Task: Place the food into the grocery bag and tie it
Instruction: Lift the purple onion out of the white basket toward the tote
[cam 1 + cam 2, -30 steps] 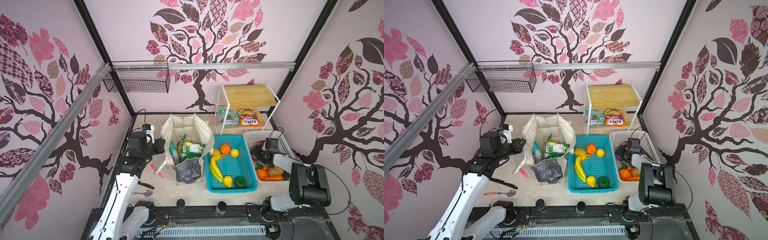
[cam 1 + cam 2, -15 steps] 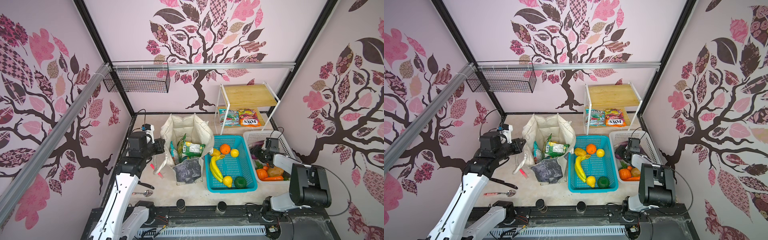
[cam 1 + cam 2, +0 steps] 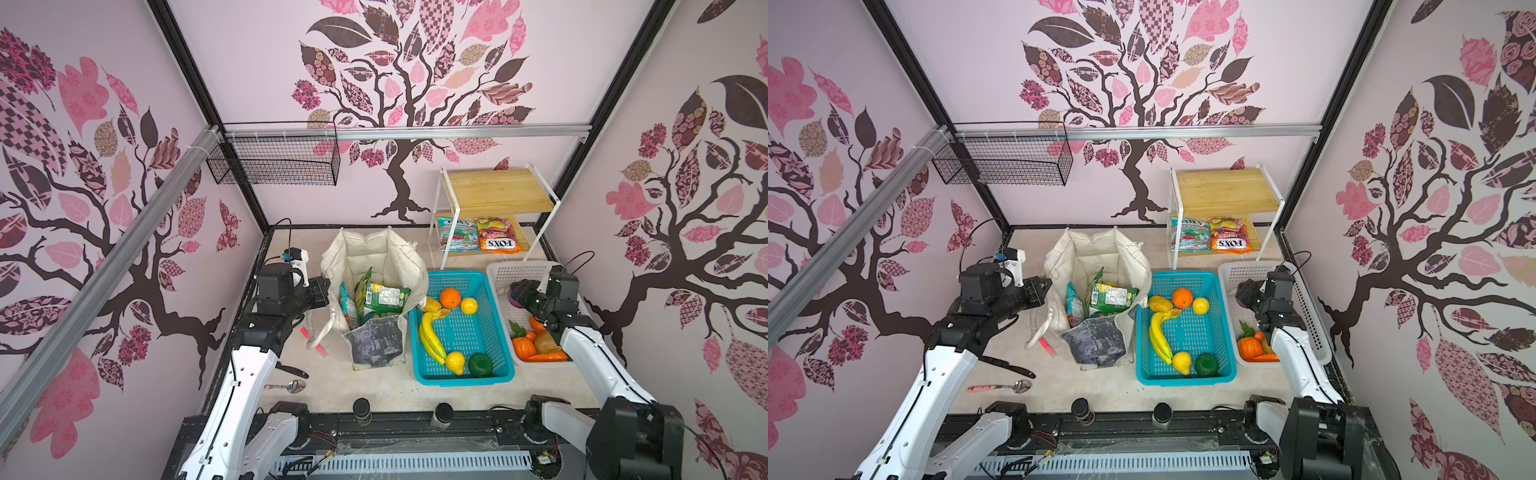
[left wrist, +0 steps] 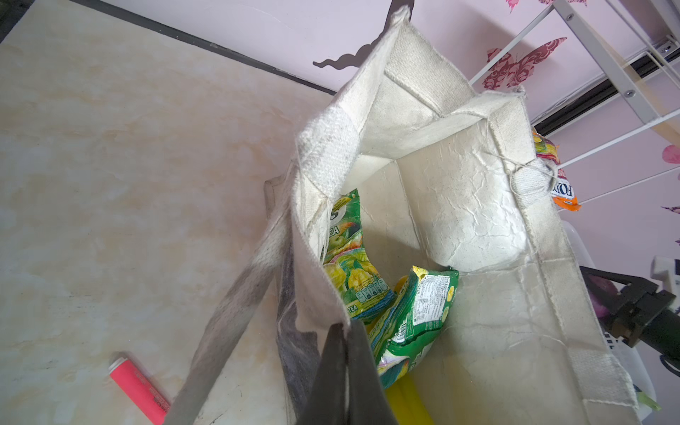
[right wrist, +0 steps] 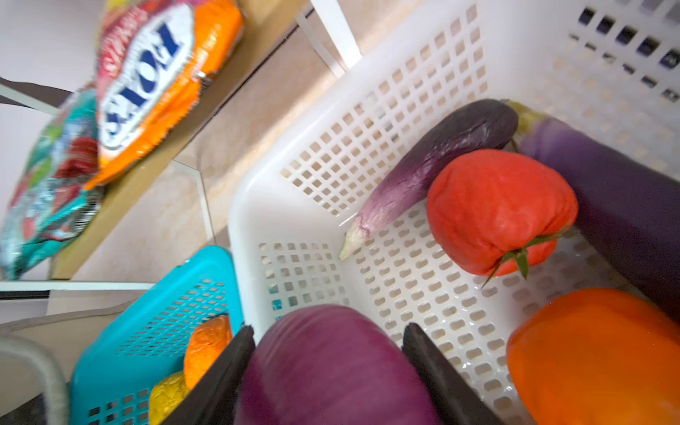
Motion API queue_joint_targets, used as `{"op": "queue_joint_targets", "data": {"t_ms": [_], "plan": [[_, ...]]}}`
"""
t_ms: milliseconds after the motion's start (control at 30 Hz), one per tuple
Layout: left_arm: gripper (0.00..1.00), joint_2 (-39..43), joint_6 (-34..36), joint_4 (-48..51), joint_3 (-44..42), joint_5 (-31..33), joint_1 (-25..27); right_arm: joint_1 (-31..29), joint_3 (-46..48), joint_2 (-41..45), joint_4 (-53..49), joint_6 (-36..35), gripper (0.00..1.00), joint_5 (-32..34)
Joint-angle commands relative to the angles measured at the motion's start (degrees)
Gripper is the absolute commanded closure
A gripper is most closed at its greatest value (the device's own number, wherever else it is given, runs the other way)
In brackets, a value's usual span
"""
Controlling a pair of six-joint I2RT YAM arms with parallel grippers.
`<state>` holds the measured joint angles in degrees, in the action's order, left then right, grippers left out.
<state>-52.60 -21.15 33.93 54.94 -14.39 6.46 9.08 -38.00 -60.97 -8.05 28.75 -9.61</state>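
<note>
Right wrist view: right gripper [image 5: 329,331] clamps purple toy onion [image 5: 331,371] over white perforated plastic basket [image 5: 312,158]. Left gripper [image 4: 346,333] pressed together, apparently pinching cream canvas tote [image 4: 460,206].

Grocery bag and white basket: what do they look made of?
Grocery bag: cream woven canvas, matte. The weave and frayed threads show, and the crinkled lining is possibly coated. White basket: moulded plastic, glossy, with square perforations and shiny highlights.

Left fingers [image 4: 362,368] pinched tight together — right fingers [image 5: 220,375] held apart in a wide grip.
</note>
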Motion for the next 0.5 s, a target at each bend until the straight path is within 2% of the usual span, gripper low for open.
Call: {"op": "queue_joint_targets", "data": {"t_ms": [0,200,333,467], "plan": [[1.00,0.8,0.6,-0.6,-0.8,-0.3,-0.1,-0.2,-4.8,4.3,-4.9,0.3,0.55,-2.4],[1.00,0.7,0.6,-0.6,-0.9,-0.4,0.0,-1.2,-8.0,8.6,-7.0,3.3,0.55,-10.8],[1.00,0.8,0.6,-0.6,-0.9,-0.5,-0.1,-9.6,-12.4,9.5,-9.8,3.8,0.55,-5.7],[1.00,0.7,0.6,-0.7,-0.9,-0.5,-0.1,-18.2,-15.9,8.4,-8.9,6.8,0.55,-4.1]]}}
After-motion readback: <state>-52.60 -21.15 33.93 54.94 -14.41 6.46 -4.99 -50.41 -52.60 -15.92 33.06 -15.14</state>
